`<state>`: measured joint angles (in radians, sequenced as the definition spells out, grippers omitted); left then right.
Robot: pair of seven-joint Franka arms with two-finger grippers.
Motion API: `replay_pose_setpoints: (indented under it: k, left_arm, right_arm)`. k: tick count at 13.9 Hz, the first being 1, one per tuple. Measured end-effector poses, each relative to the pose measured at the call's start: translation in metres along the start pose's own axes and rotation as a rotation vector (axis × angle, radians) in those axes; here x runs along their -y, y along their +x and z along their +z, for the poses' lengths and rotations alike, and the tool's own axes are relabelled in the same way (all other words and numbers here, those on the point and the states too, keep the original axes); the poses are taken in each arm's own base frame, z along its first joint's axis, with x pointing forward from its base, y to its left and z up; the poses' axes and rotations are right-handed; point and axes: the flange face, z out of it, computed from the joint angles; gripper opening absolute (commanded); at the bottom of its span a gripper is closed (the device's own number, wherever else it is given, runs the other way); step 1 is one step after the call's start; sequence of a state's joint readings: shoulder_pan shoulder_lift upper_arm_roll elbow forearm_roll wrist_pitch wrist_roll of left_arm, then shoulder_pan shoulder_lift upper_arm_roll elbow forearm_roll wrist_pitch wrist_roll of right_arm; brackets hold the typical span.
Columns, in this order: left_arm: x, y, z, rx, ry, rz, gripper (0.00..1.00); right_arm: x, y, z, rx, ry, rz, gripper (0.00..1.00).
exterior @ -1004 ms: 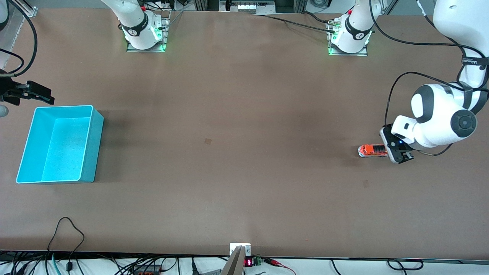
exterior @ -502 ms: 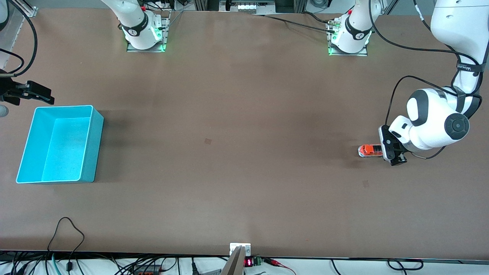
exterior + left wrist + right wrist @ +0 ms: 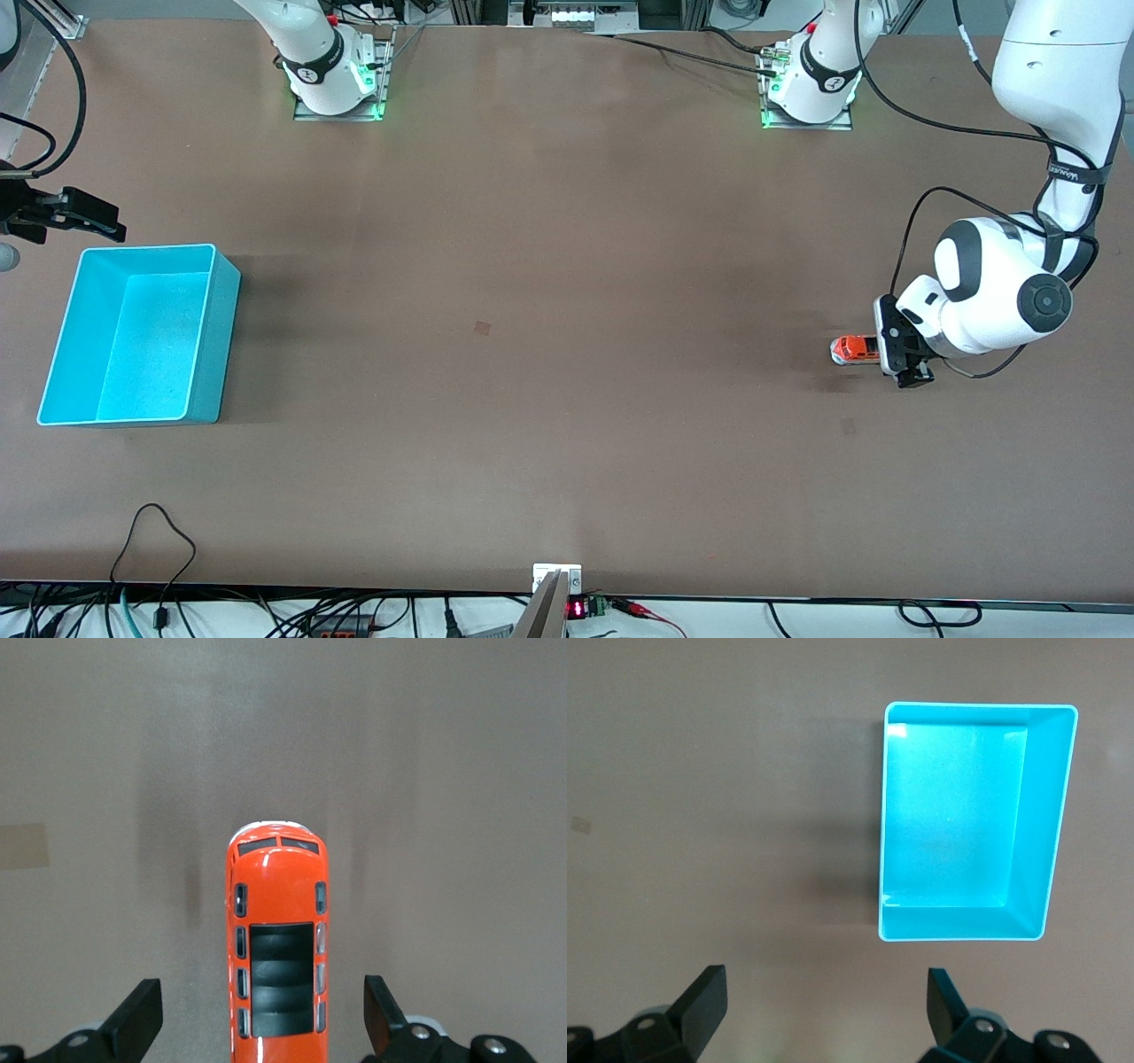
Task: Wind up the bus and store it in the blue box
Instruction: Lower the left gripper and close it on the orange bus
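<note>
The small orange bus (image 3: 853, 349) with a dark roof panel stands on the table near the left arm's end. In the left wrist view the bus (image 3: 277, 939) lies lengthwise between the two spread fingers, with a gap on each side. My left gripper (image 3: 262, 1014) is open above the bus's rear half; in the front view the left gripper (image 3: 897, 352) covers that end. The blue box (image 3: 137, 333) stands empty at the right arm's end and shows in the right wrist view (image 3: 970, 819). My right gripper (image 3: 824, 1005) (image 3: 75, 215) is open and empty, waiting above the table beside the box.
Both arm bases (image 3: 335, 78) stand along the table's farthest edge. Cables (image 3: 159, 532) hang over the table's nearest edge. A small pale patch (image 3: 482, 327) marks the table's middle.
My left gripper has come down toward the bus, covering more of the toy. The bus, the box and the right arm have not moved.
</note>
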<state>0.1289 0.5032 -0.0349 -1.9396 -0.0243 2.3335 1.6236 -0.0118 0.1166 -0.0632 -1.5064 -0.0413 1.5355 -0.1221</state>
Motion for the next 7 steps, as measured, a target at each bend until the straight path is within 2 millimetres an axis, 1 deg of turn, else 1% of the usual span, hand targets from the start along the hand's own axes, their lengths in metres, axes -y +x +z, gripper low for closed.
replay_pose_setpoints:
  k: [4, 7]
  left_arm:
    - [-0.002, 0.000, 0.006, -0.001, -0.011, -0.001, 1.00]
    - [-0.007, 0.001, 0.017, -0.002, -0.010, -0.006, 1.00]
  right_arm:
    - [0.000, 0.000, 0.000, 0.001, 0.000, 0.001, 1.00]
    - [-0.001, -0.001, 0.001, 0.006, 0.001, 0.002, 1.00]
